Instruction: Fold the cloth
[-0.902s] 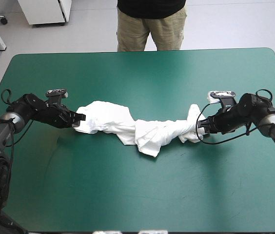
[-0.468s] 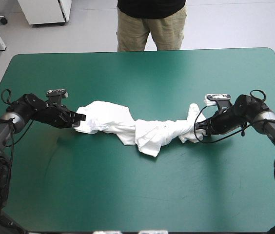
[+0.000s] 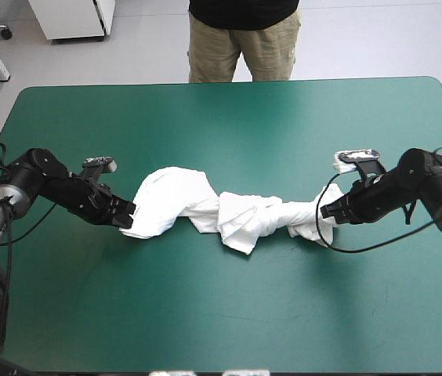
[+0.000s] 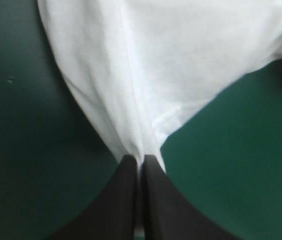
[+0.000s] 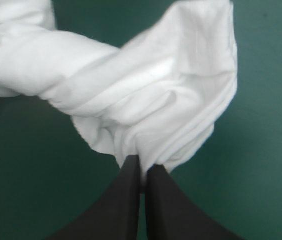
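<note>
T-shirt [image 3: 233,211] lies across the middle of the table [image 3: 205,110] in the high view, twisted into a white rope between the two arms. The left gripper [image 3: 129,218] grasps its wider end and the right gripper [image 3: 324,211] the other.

Left wrist view: the black fingers [image 4: 126,195] pinch a corner of the sheet, which fans out ahead over the teal-green cover.

Right wrist view: the fingers clamp a bunched fold, and the twisted roll runs off ahead.

No readable text — no labels, numbers.
</note>
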